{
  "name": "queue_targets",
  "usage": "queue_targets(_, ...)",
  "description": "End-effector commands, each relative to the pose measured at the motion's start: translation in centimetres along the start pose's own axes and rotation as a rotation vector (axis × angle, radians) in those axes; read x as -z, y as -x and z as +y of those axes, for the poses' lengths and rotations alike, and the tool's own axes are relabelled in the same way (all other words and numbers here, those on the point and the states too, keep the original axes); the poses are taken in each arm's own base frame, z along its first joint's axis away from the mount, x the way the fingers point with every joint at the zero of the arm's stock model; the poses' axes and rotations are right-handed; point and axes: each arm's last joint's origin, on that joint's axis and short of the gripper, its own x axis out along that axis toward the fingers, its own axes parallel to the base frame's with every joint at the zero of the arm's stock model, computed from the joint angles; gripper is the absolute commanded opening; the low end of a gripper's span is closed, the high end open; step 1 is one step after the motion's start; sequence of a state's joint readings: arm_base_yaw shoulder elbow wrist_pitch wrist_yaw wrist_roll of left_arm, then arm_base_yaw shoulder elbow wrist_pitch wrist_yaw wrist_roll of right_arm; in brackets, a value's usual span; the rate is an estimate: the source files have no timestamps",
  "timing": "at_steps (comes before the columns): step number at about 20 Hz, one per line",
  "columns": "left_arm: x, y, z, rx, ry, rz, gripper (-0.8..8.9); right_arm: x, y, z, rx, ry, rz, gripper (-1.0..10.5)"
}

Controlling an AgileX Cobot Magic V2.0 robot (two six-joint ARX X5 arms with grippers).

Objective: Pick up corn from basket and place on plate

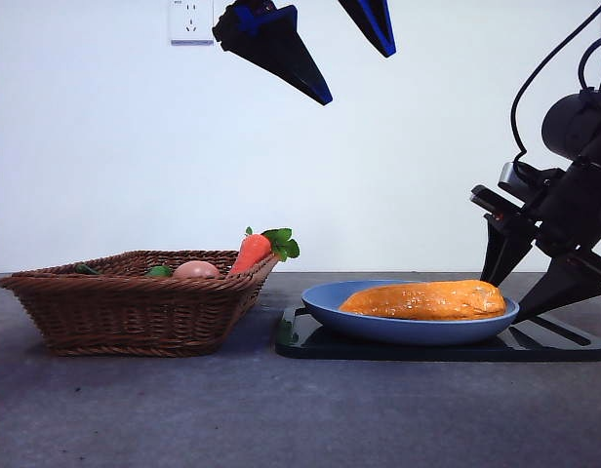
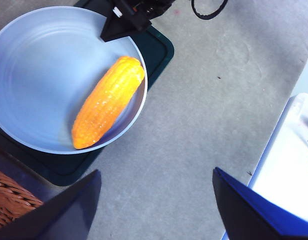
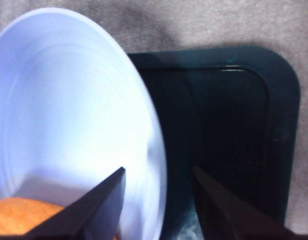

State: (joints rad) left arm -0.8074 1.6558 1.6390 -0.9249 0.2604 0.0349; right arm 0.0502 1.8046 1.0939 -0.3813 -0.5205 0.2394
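The orange-yellow corn (image 1: 427,299) (image 2: 108,100) lies lengthwise in the blue plate (image 1: 418,330) (image 2: 39,75), and nothing touches it. The brown wicker basket (image 1: 125,312) (image 2: 9,197) stands left of the plate. My left gripper (image 1: 359,78) (image 2: 156,172) hangs high above the table between basket and plate, open and empty. My right gripper (image 1: 515,292) (image 3: 159,170) is low at the plate's right end, open, one jaw over the plate (image 3: 69,100) and one over the tray, with the rim between them. An end of the corn (image 3: 19,215) shows by its jaw.
The plate rests on a flat black tray (image 1: 559,343) (image 2: 161,47) (image 3: 234,125). An orange carrot (image 1: 252,252) with green leaves and a pale egg (image 1: 195,269) lie in the basket. A wall socket (image 1: 191,21) is on the white back wall.
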Motion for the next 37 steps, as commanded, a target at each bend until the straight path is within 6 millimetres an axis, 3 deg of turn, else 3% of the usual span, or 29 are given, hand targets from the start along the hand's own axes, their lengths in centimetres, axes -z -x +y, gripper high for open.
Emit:
queue_targets(1,-0.6,0.1,-0.1,0.002,-0.016,-0.012,3.64,-0.6,1.5,0.6,0.001,0.026,-0.036,2.3)
queue_targets(6,-0.5,0.2,0.3,-0.004,-0.011,-0.014,3.64,0.6,7.1,3.1,0.021,0.104,-0.069,2.3)
queue_targets(11,-0.5,0.2,0.3,-0.005,-0.011,-0.014,3.63,5.0,13.2,7.4,0.009,0.238,-0.010,2.3)
queue_targets(14,-0.5,0.2,0.3,-0.005,-0.014,-0.014,3.47,7.6,15.7,9.5,-0.018,0.317,-0.003,2.2)
queue_targets(16,-0.5,0.2,0.3,-0.005,-0.013,-0.014,2.82,8.8,16.7,10.4,-0.035,0.352,-0.005,2.0)
queue_targets(21,-0.5,0.2,0.3,-0.005,-0.013,-0.014,0.05,10.3,17.4,11.3,-0.055,0.467,0.028,0.0)
queue_targets(29,-0.7,0.2,0.3,-0.006,-0.018,-0.031,0.07,10.2,17.3,11.5,-0.062,0.483,0.017,0.0)
queue_targets(37,-2.1,0.3,0.3,-0.012,-0.055,-0.169,0.07,9.9,17.3,11.5,-0.063,0.493,-0.008,0.0)
